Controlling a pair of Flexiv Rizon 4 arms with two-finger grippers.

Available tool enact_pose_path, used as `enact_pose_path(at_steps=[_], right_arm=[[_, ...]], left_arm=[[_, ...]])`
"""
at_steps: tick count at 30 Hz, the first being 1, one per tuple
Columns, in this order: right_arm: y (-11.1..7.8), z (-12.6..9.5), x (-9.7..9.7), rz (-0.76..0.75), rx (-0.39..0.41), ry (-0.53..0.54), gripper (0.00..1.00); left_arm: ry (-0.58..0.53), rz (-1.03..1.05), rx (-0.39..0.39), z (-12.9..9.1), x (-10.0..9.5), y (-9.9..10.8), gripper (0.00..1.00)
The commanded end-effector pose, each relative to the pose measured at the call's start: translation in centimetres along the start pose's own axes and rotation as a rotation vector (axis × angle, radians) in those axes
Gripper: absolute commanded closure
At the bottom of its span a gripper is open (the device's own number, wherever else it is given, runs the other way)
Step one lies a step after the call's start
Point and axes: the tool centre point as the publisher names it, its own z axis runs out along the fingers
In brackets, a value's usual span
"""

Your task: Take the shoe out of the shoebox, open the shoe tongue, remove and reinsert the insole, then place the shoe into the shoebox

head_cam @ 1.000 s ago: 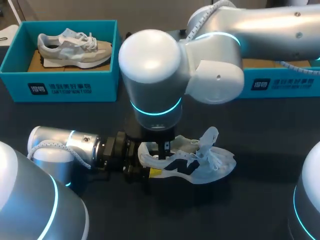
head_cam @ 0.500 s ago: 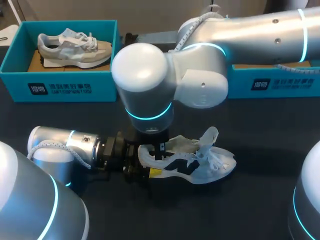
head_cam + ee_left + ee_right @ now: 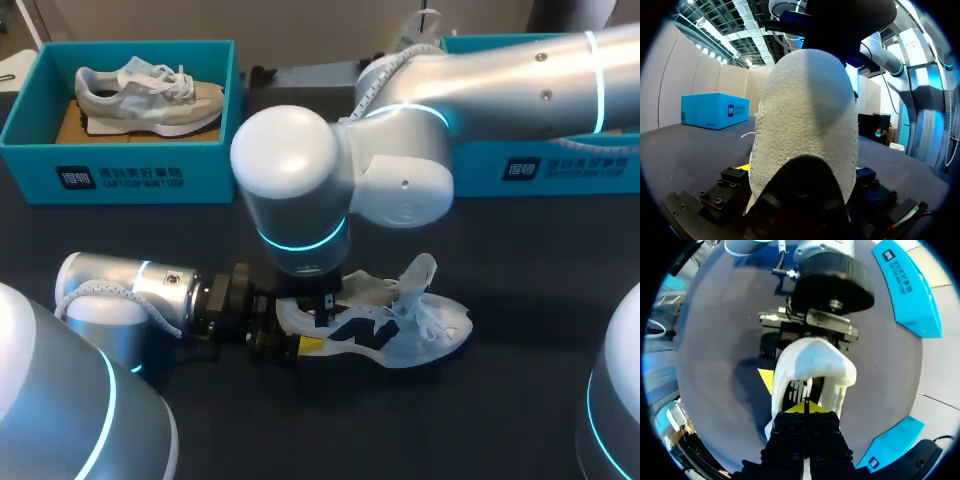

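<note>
Shoe (image 3: 385, 325), white with dark side marks, is lying upright on the dark desk (image 3: 520, 250), out of any box, with its heel pointing toward the left arm and its toe toward the right. Its heel is being gripped by the left fingers (image 3: 310, 346), which come in level with the desk. One yellow tip is being pressed against the near side of the heel, while the other finger is hidden behind it. In the left wrist view the heel's rough white back (image 3: 805, 115) is filling the space between the finger mounts.

The right arm is reaching across from the right and hanging straight over the heel. The right fingers (image 3: 796, 409) are being held closed, yellow tips together, at the shoe's opening just ahead of the heel collar (image 3: 812, 365). Whether anything thin is being pinched between them cannot be told. The tongue (image 3: 415, 275) is standing up and forward, clear of the opening, and the laces are lying loose over the front.

A grey shoe (image 3: 150, 95) is lying in the blue box (image 3: 120, 165) at the far left of the desk, well apart from the white one. A second box (image 3: 560, 165) is being partly hidden behind the right arm at the far right.
</note>
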Motion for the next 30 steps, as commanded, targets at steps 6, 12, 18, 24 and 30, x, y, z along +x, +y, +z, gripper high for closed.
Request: enact_pose_path(at_steps=[6, 12, 18, 24, 30], right_arm=[[-2.0, 1.9, -0.5, 0.041, -0.001, 0.015, 1.0], [-3.9, 2.7, -0.6, 0.08, 0.012, 0.035, 1.0], [-5.3, 3.0, -0.3, 0.112, 0.016, 0.042, 1.0], [-6.1, 3.1, -0.1, 0.124, 0.011, 0.042, 0.73], [-6.4, 3.3, 0.1, 0.128, 0.011, 0.054, 0.63]], left_arm=[[-0.003, 0.0, 0.0, 0.0, 0.0, 0.1, 1.0], [-0.003, 0.0, 0.0, 0.0, 0.0, 0.1, 1.0], [-0.003, 0.0, 0.0, 0.0, 0.0, 0.1, 1.0], [-0.003, 0.0, 0.0, 0.0, 0.0, 0.1, 1.0], [-0.003, 0.0, 0.0, 0.0, 0.0, 0.1, 1.0]])
